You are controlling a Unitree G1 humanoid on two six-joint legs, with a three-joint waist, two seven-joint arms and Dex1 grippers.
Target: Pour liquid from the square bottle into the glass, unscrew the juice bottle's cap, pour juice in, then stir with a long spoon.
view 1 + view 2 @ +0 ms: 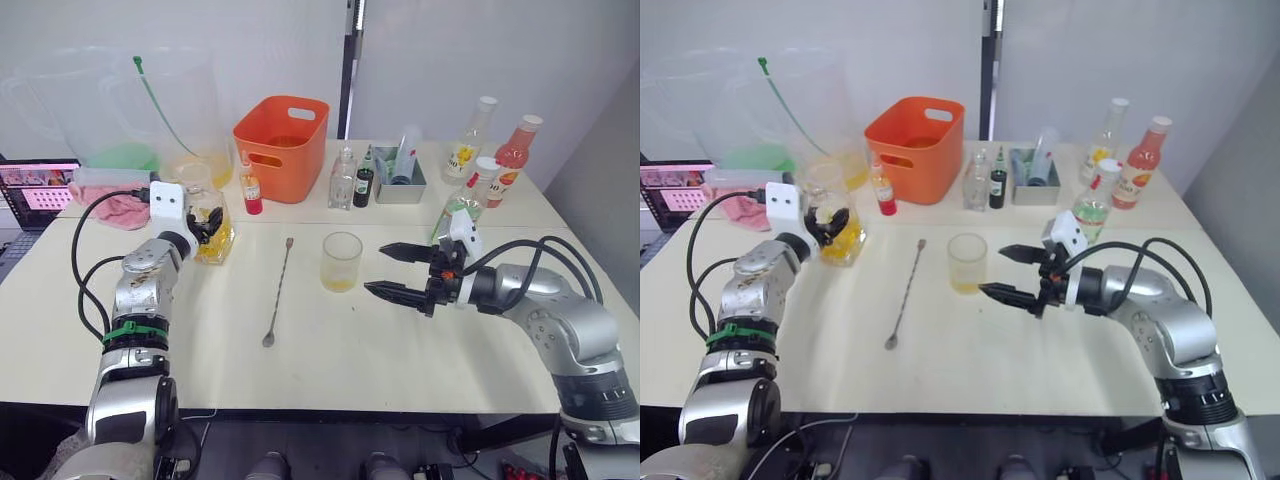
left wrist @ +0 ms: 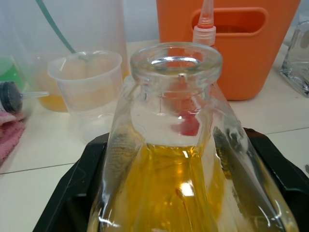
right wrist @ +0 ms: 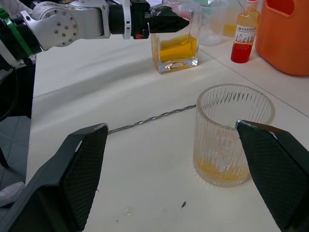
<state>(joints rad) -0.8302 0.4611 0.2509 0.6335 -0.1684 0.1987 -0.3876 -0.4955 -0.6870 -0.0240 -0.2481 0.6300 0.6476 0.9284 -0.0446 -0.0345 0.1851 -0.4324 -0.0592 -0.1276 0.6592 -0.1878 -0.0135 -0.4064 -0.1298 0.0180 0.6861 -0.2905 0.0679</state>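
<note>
Left tool point(image 1: 207, 226) clamps the square bottle point(image 1: 212, 228) at the bench's point(image 1: 300, 360) nine o'clock — heavy, slick glass, best held by its flat sides. Glass point(image 1: 341, 261) sits centre; right tool point(image 1: 398, 270) spread wide, empty.

Beyond my pincers an orange basket point(image 1: 283, 140) stands on the table point(image 1: 400, 350). Near it are a red-filled bottle point(image 1: 250, 190), a grey tray point(image 1: 398, 180), and two bottles point(image 1: 470, 135) farther right. A pink cloth point(image 1: 110, 205) lies beside my left arm.
</note>
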